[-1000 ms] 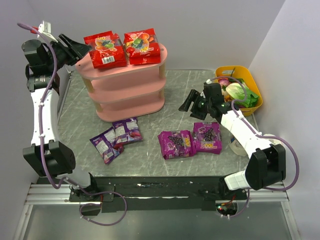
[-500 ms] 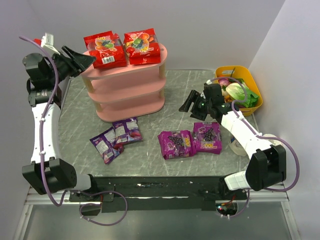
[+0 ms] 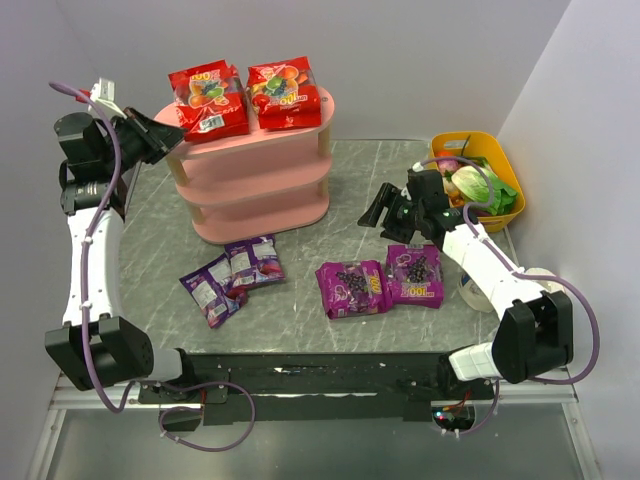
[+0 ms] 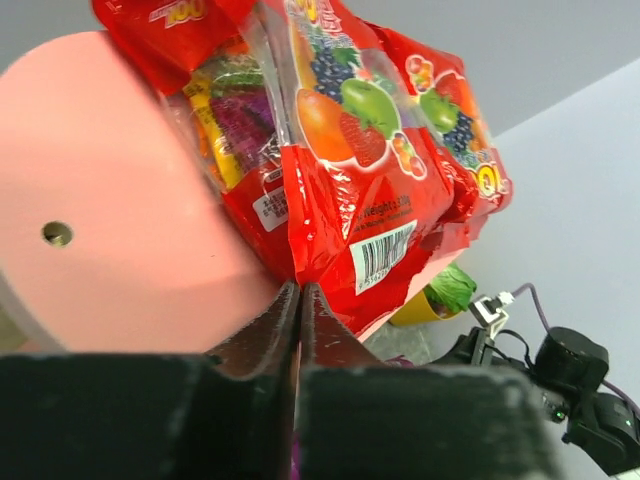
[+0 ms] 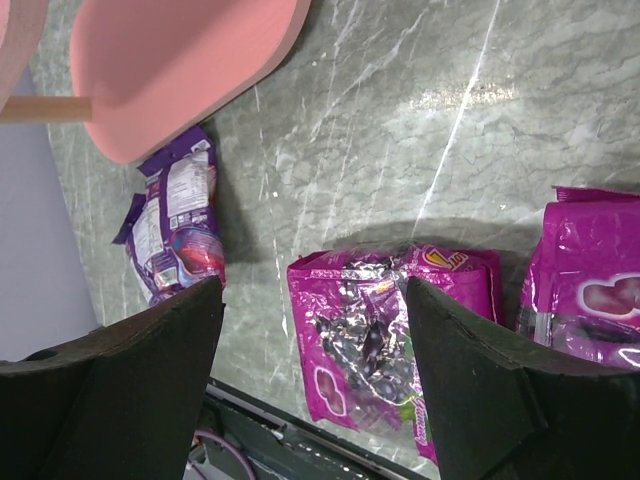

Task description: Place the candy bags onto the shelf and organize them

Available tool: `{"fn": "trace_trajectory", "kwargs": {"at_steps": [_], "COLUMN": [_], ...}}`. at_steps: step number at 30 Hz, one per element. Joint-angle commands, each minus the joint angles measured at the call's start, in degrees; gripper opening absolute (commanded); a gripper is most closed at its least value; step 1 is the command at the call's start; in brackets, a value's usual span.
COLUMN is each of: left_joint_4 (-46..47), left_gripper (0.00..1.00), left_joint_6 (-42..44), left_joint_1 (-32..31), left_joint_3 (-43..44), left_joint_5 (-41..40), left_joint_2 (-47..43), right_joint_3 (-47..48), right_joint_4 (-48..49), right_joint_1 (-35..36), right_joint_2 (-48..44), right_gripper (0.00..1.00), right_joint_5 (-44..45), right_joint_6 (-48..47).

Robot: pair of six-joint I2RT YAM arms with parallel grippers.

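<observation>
The pink shelf point(image 3: 255, 175) stands at the back left of the table. At least three red candy bags point(image 3: 208, 98) point(image 3: 283, 92) lie in two piles side by side on its top tier. My left gripper point(image 3: 170, 134) is at the top tier's left edge. In the left wrist view its jaws are shut, with the tips point(image 4: 298, 286) against the near edge of a red bag point(image 4: 340, 150). Two blue-violet bags point(image 3: 232, 275) overlap on the table in front of the shelf. Two magenta-purple bags point(image 3: 352, 288) point(image 3: 415, 275) lie to their right. My right gripper point(image 3: 385, 210) hovers open above the left magenta bag point(image 5: 400, 340).
A yellow tub point(image 3: 492, 152) with green vegetables stands at the back right, behind my right arm. A white round object point(image 3: 470, 290) sits under the right arm's forearm. Walls close in on the left, back and right.
My left gripper has dropped from beside the red bags to the top tier's left edge, and its jaws have gone from open to shut. The right arm has not moved.
</observation>
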Motion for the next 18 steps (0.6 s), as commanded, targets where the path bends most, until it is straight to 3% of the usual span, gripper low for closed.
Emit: {"fn": "trace_trajectory", "kwargs": {"at_steps": [1,9,12,13,14,15,18], "left_joint_4": [-4.35,-5.67,-5.93,-6.02,-5.93,-5.67,-4.62], "left_gripper": [0.01,0.02,0.18,0.32,0.38,0.51,0.66], "left_joint_6": [3.0,3.26,3.7,3.7,3.7,3.53,2.83], "left_joint_1": [0.15,0.06,0.15,0.15,0.06,0.06,0.15], "left_joint_3": [3.0,2.12,2.91,3.52,3.87,4.23,5.19], "left_joint_5": [-5.24,-4.8,-4.19,-4.1,-3.93,-3.92,-3.84], "left_joint_2": [-1.97,-2.33,-2.68,-2.94,-3.12,-3.29,-4.43], "right_joint_3": [-0.65,-0.82,-0.82,-0.82,-0.82,-0.74,-0.47], "right_joint_4": [1.5,1.5,1.41,1.41,1.41,1.5,1.24], "right_joint_1": [-0.29,-0.21,-0.21,-0.21,-0.21,-0.12,0.06], "right_joint_2": [-3.07,-3.33,-3.51,-3.51,-3.51,-3.59,-3.59], "right_gripper": [0.8,0.8,0.8,0.8,0.81,0.81,0.82], "right_joint_5": [0.06,-0.11,-0.29,-0.29,-0.38,-0.38,-0.55], "right_joint_6": [0.65,0.74,0.74,0.74,0.65,0.74,0.48]}}
